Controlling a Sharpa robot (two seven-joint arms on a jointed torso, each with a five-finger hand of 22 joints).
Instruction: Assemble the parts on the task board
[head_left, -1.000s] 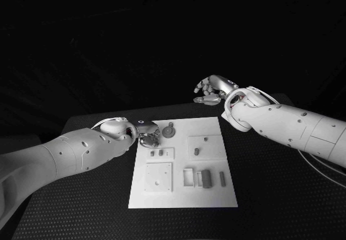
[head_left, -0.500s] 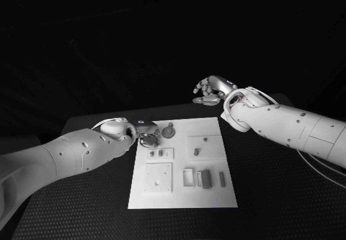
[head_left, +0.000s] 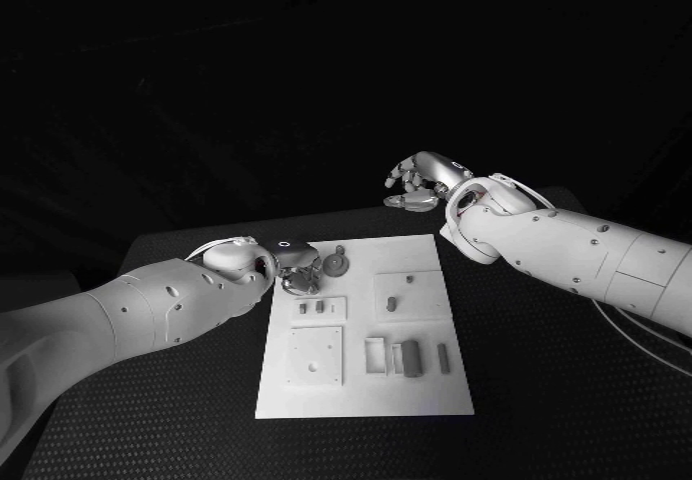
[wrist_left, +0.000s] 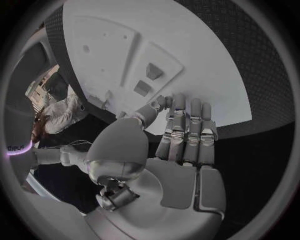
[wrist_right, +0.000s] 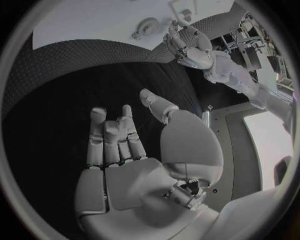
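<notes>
No readable text, labels or numbers.

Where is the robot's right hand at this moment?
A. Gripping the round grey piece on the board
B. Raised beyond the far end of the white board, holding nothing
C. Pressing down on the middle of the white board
B: the right hand hangs past the far edge of the white board, its fingers apart with nothing between them.

table (head_left: 173, 420) — black, finely dotted top, lying under everything | surroundings beyond the table's far edge — sitting in darkness, no wall or floor distinguishable | light — falling on the tabletop from above, fading toward the far edge
</notes>
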